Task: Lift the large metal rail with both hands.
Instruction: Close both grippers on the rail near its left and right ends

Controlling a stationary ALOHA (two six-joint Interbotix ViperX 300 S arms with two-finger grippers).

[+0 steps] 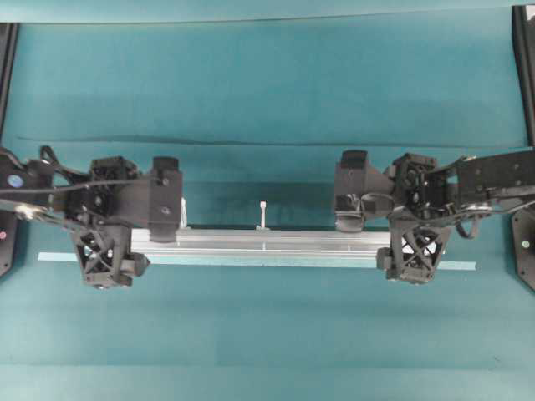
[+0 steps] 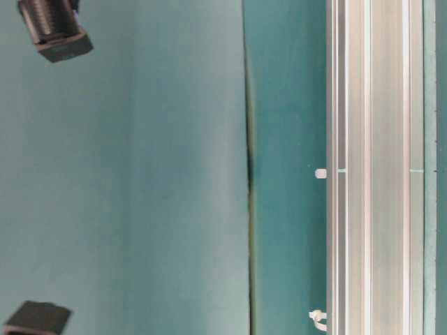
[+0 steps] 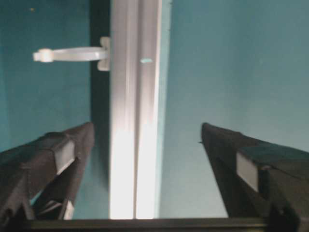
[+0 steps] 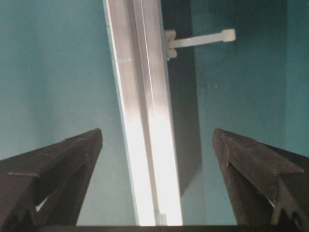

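Note:
The large metal rail (image 1: 267, 241) lies lengthwise on the teal table, silver and grooved, with a dark shadow along its far side. It also runs down the right of the table-level view as the rail (image 2: 377, 167). A white zip tie (image 1: 262, 214) sticks out at its middle. My left gripper (image 1: 107, 230) hangs over the rail's left end and my right gripper (image 1: 416, 221) over its right end. In the wrist views the left gripper (image 3: 147, 128) and right gripper (image 4: 158, 131) stand open. Each straddles the rail (image 3: 133, 121) (image 4: 145, 121) without touching it.
A thin pale tape strip (image 1: 456, 266) lies along the rail's near side and runs past both its ends. Black frame posts (image 1: 525, 67) stand at the table's sides. A crease in the teal cloth (image 1: 267, 142) runs behind the arms.

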